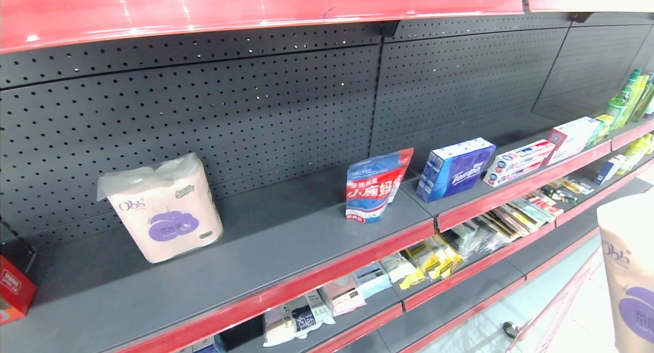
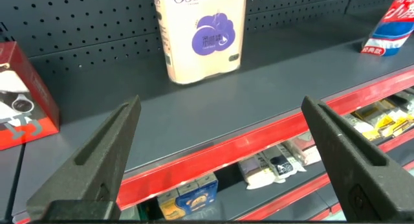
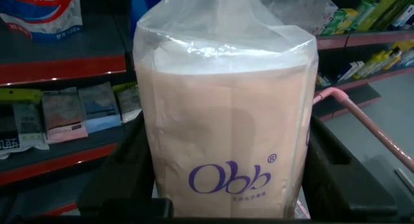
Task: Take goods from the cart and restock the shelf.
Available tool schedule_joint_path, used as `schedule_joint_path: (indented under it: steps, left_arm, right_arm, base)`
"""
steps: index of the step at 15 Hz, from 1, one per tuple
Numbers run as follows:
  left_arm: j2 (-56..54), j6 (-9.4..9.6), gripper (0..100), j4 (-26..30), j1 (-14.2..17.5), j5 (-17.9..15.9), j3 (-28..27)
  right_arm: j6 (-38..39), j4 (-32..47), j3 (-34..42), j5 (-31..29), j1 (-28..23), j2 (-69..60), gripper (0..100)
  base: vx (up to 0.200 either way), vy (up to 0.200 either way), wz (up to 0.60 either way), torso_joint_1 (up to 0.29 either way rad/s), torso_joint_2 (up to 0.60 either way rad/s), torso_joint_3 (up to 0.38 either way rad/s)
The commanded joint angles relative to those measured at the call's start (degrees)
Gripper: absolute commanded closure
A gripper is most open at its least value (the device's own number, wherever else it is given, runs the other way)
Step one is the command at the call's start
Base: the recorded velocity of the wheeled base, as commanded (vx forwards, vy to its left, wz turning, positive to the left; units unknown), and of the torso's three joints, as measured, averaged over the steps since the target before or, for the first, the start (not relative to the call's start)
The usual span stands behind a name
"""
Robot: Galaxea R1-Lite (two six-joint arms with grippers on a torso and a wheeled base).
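1. A blue and red pouch stands on the shelf, to the right of the toilet paper pack and well apart from it. A red box sits at the far left end.
2. Further right are a blue tissue bundle, some toothpaste boxes and green bottles.
3. My left gripper hangs before the shelf's red front edge. Its fingers are spread wide and hold nothing.
4. My right gripper is clamped on the second pack, one finger at each side. I hold it low at my right, near the pink cart rail.
5. The shelf is dark grey metal with a black perforated back wall. The lower shelves carry small packets.
6. I count two toilet paper packs, one pouch, one red box and one tissue bundle.
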Motion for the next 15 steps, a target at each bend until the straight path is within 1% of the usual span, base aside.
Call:
schedule_joint_path:
  steps: [1,9,15]
  left_arm:
    - [0.0,0.04,0,-0.1,0.1,0.0,0.0]
    - [0.0,-0.05,0,0.0,0.1,0.0,0.0]
    - [0.0,0.13,0,-0.1,0.1,-0.1,0.0]
  right_arm:
    - [-0.1,0.1,0.3,0.0,0.0,0.0,100]
    - [-0.1,0.2,0.8,0.0,0.0,0.0,100]
    - [0.5,0.8,0.8,0.2,0.0,-1.9,100]
  base:
    - [0.000,0.000,0.60,0.002,0.00,0.002]
    - [0.000,0.000,0.60,0.004,0.00,-0.001]
    - [0.000,0.000,0.00,0.000,0.00,0.000]
